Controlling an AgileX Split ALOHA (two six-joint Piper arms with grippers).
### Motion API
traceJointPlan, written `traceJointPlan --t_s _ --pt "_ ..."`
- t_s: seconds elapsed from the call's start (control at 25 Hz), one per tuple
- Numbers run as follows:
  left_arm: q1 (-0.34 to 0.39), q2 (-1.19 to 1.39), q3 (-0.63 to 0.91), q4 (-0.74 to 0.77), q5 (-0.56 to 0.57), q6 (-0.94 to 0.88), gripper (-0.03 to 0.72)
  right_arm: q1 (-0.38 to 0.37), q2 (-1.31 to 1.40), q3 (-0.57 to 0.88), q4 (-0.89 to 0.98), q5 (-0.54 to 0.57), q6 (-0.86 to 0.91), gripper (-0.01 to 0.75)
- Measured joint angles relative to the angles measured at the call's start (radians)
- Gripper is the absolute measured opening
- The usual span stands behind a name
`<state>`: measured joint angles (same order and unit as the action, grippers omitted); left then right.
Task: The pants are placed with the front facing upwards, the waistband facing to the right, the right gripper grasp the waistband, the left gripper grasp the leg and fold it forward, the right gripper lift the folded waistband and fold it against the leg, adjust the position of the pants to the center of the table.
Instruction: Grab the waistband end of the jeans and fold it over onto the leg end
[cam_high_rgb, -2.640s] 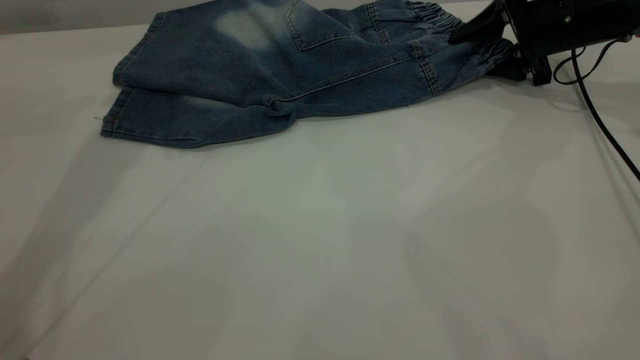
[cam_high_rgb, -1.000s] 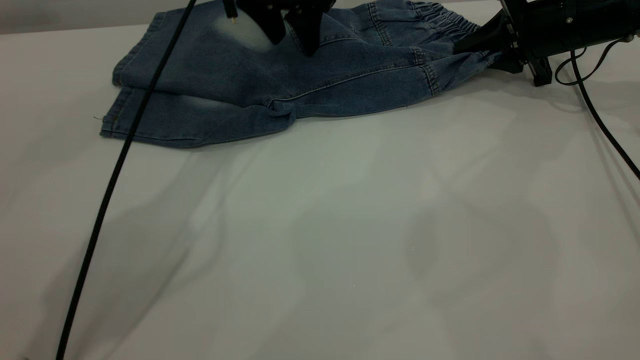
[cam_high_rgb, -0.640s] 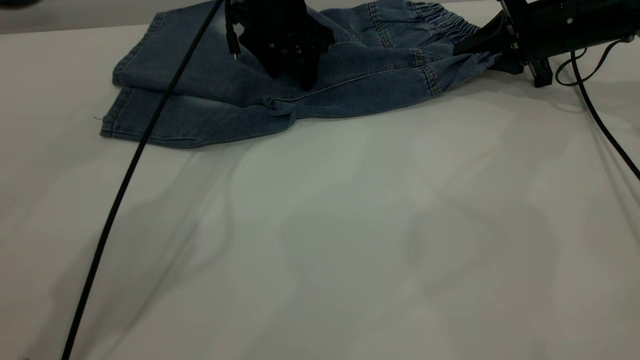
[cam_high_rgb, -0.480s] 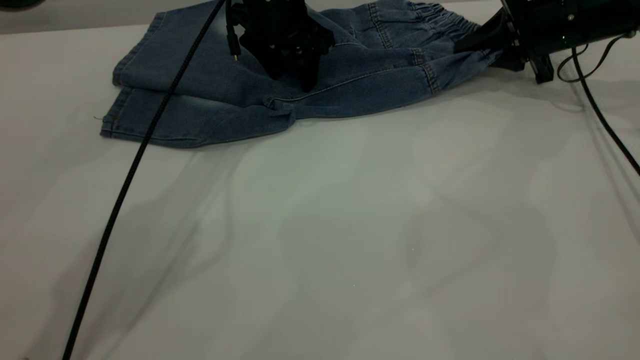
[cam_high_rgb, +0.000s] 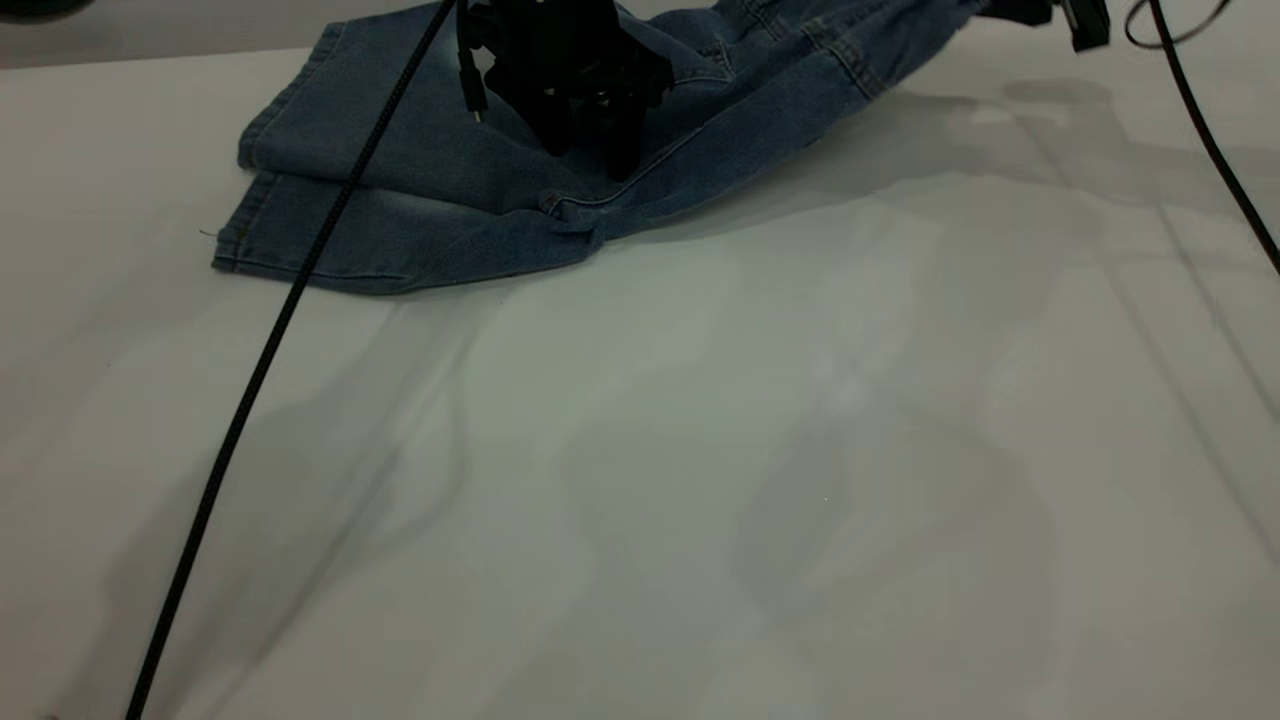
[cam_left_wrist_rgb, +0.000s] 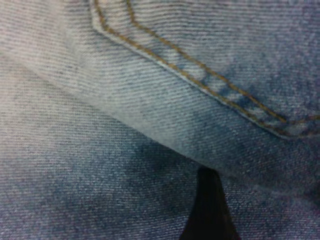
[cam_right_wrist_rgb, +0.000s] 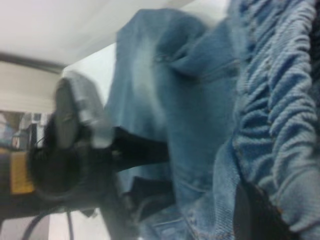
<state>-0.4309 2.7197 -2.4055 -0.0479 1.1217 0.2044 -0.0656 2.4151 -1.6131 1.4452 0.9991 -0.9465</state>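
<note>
Right now the right gripper (cam_right_wrist_rgb: 260, 210) clamps the waistband (cam_right_wrist_rgb: 280, 115), lifting the pants (cam_high_rgb: 420, 190) off the table (cam_high_rgb: 700, 450), while the left gripper (cam_high_rgb: 590, 150), fingers narrow, pins the middle; I'd swing the waistband over slowly toward the leg hems

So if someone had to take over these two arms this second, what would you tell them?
Right claw: shut on the ruched elastic waistband, lifted off the pale grey table.
Left claw: pressed down on the blue denim pants near the crotch; grip unclear.
Done: pants lie folded lengthwise, legs stacked.
Left: carry waistband over onto the legs, then centre the pants.
</note>
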Motion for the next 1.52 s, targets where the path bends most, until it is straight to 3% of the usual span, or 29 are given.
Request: traceJointPlan --t_s 0.4,0.68,1.08,1.24,1.52 --pt "0.0 0.0 0.0 0.0 0.002 0.0 0.475 0.127 -0.031 -0.008 0.007 0.007 0.025 0.115" --pt "0.0 0.0 0.0 0.0 0.002 -0.002 0.475 0.176 -0.047 -0.086 -0.008 0.024 0.092 0.115" --pt "0.001 -0.001 -0.01 0.0 0.057 -0.003 0.475 0.192 -0.046 -0.128 -0.027 0.034 0.119 0.115" --pt "0.0 0.0 -0.074 0.048 0.112 0.025 0.475 0.193 -0.046 -0.129 -0.037 0.039 0.126 0.114" --pt "0.033 -0.025 -0.21 0.091 0.088 0.004 0.475 0.195 -0.046 -0.129 -0.051 0.038 0.13 0.113"
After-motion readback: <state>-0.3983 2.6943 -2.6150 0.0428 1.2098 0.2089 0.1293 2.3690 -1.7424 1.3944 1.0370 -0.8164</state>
